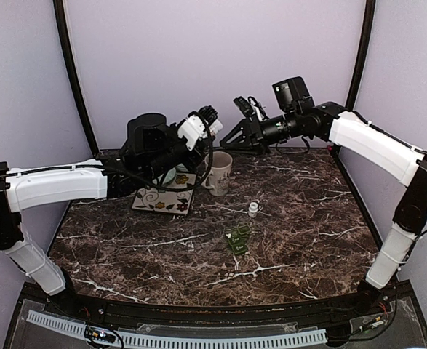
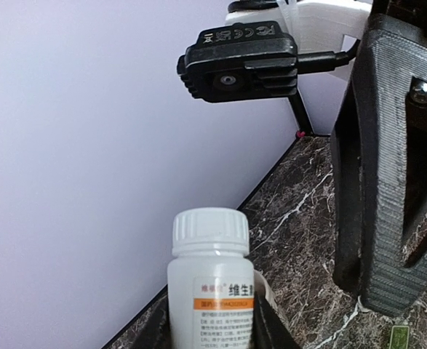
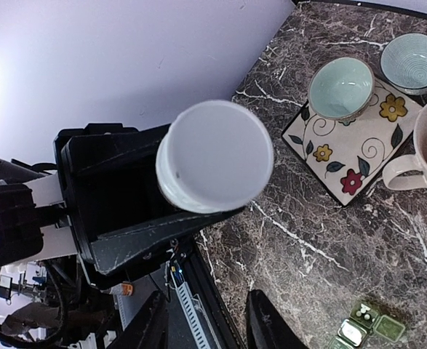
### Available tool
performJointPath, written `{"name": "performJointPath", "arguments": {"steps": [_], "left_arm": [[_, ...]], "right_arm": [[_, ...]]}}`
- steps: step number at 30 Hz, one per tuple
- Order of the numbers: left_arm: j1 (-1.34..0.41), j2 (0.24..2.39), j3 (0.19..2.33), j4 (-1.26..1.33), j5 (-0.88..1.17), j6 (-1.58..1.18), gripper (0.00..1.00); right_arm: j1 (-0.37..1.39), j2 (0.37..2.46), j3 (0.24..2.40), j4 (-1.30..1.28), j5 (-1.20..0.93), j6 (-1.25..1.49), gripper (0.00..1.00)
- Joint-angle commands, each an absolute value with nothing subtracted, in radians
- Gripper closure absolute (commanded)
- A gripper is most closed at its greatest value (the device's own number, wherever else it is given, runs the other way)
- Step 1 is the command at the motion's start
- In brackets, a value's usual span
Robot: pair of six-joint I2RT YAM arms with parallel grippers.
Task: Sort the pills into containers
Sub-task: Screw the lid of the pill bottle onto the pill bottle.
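Bottle: white pill bottle (image 2: 212, 276), ribbed white cap, label w/ orange stripe & printed text. It is off the counter, up in the air over the back part, cap end toward R arm.
L pincer (image 2: 213, 329): clamped on bottle's lower body, one finger each side, cap left free.
R pincer (image 3: 202, 325): fingers apart, nothing between them. It faces the cap head-on, near but not touching. In L wrist view one of its black fingers stands off to the side of the bottle, clear gap.
Pill box: green pill organiser (image 1: 236, 238) on counter, mid-front, well apart from both pincers. Sm white pills show in one compartment in R wrist view.
Sm white item (image 1: 253, 209): on counter just behind the organiser. Too sm to tell what it is.
Mug (image 1: 219, 171): white, upright, handle to the L, below the pincers.
Tile: floral tile (image 3: 351, 149) beside the mug.
Bowls: pale green bowl (image 3: 340, 87) sits on the tile, 2nd ribbed bowl (image 3: 412, 62) at its far corner. On or off the tile: can't tell.
Counter (image 1: 308, 218): dark marble w/ white veins.
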State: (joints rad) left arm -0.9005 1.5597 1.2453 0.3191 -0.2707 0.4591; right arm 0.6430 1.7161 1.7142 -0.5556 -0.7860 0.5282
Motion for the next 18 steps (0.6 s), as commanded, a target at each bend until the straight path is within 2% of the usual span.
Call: {"name": "performJointPath", "arguments": {"steps": [1,8,18], "left_arm": [[-0.900,1.544,1.267,0.319,-0.235,0.444,1.00],[-0.877,1.521,1.262,0.250,-0.109,0.410,1.00],[-0.847,1.509,1.282,0.170,0.052,0.366,1.00]], "right_arm": [[0.630,1.680,1.716,-0.531,-0.803,0.527,0.62],[0.618,1.691,1.730,-0.499,-0.820,0.547,0.54],[0.616,1.726,1.759,-0.501,-0.831,0.548,0.52]]}}
